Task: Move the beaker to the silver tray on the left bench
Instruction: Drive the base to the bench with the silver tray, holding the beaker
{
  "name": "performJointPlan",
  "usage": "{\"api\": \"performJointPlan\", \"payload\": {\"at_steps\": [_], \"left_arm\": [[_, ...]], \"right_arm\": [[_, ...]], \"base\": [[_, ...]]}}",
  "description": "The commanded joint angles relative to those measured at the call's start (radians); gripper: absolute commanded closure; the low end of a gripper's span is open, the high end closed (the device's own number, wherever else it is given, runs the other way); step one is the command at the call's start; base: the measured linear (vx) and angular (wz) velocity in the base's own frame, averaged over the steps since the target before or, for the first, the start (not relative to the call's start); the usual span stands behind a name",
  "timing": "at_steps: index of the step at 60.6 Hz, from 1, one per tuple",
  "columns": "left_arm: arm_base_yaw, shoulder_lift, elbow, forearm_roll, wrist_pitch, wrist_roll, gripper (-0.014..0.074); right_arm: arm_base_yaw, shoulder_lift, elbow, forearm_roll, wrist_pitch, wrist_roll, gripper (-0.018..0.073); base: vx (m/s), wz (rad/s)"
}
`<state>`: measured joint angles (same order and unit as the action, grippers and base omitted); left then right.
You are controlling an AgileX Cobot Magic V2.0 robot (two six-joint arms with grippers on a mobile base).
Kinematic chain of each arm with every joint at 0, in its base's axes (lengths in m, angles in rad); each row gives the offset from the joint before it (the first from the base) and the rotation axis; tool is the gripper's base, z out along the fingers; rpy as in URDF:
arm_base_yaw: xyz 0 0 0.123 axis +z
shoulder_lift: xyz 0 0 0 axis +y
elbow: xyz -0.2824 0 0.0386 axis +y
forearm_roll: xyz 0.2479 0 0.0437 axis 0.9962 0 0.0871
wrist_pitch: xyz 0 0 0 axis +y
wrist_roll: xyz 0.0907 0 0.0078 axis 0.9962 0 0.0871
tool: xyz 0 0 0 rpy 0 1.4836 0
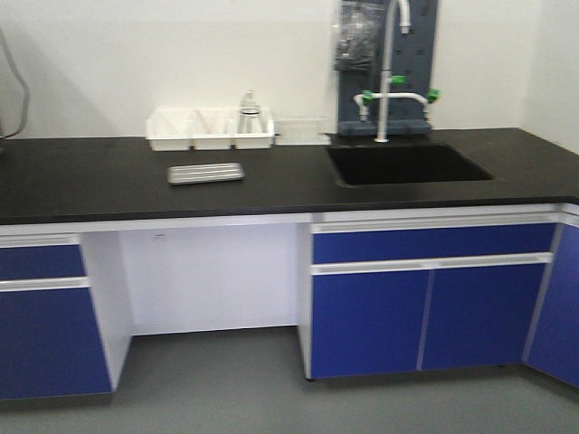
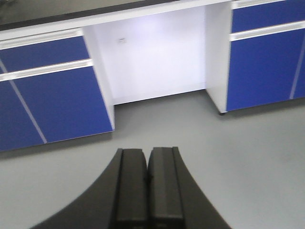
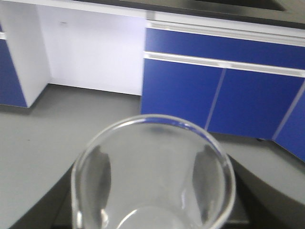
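Black and matte, the counter (image 1: 90,181) ran the whole width of the front view, set against a white wall. Under it stood blue cabinets (image 1: 425,307) with white rails, broken by an open white kneehole (image 1: 213,280), all on a grey floor (image 1: 271,398). Sunk into the counter's right part was a dark sink (image 1: 407,165). Behind the sink rose a grey pegboard (image 1: 425,54) and a tall tap (image 1: 387,81) with green knobs.

Left of the sink, against the wall, sat a white divided organiser (image 1: 210,129) with a glass flask (image 1: 250,113) in its rightmost compartment. A small clear box (image 1: 301,131) stood just beside it. The silver tray (image 1: 205,173) lay flat on the counter in front of the organiser, apart from it.

The beaker (image 3: 152,176) was in my right jaws, held upright out in front of the cabinets and above the floor. Its round rim and pouring lip filled the lower half of my right wrist view. Through the glass I saw my dark pads (image 3: 97,174), one on either side, gripping it. My left jaws were pressed together with no gap between them, pointing nearly level toward the kneehole.
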<state>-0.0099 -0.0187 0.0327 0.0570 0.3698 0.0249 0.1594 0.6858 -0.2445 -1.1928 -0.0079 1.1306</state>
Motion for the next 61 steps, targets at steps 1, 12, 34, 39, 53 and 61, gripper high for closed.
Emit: {"api": "performJointPlan", "payload": {"at_steps": [1, 12, 34, 39, 53, 61], "left_arm": [[-0.006, -0.008, 0.020, -0.003, -0.076, -0.002, 0.0595], [-0.006, -0.008, 0.020, -0.003, -0.076, -0.002, 0.0595], [-0.006, -0.008, 0.020, -0.003, -0.076, -0.002, 0.0595], [-0.006, -0.008, 0.020, -0.003, -0.076, -0.002, 0.0595], [-0.006, -0.008, 0.020, -0.003, -0.076, -0.002, 0.0595], [-0.006, -0.008, 0.020, -0.003, -0.076, -0.002, 0.0595]], "right_arm": [[-0.003, 0.002, -0.030, -0.008, -0.029, 0.000, 0.0571], [-0.003, 0.002, -0.030, -0.008, -0.029, 0.000, 0.0571], [-0.003, 0.002, -0.030, -0.008, -0.028, 0.000, 0.0571], [-0.003, 0.002, -0.030, -0.008, -0.028, 0.000, 0.0571], [-0.003, 0.002, -0.030, -0.008, -0.028, 0.000, 0.0571], [-0.003, 0.002, -0.030, -0.008, -0.028, 0.000, 0.0571]], "base": [[0.12, 0.48], [0.17, 0.59], [0.24, 0.65], [0.30, 0.52], [0.35, 0.35], [0.39, 0.10]]}}
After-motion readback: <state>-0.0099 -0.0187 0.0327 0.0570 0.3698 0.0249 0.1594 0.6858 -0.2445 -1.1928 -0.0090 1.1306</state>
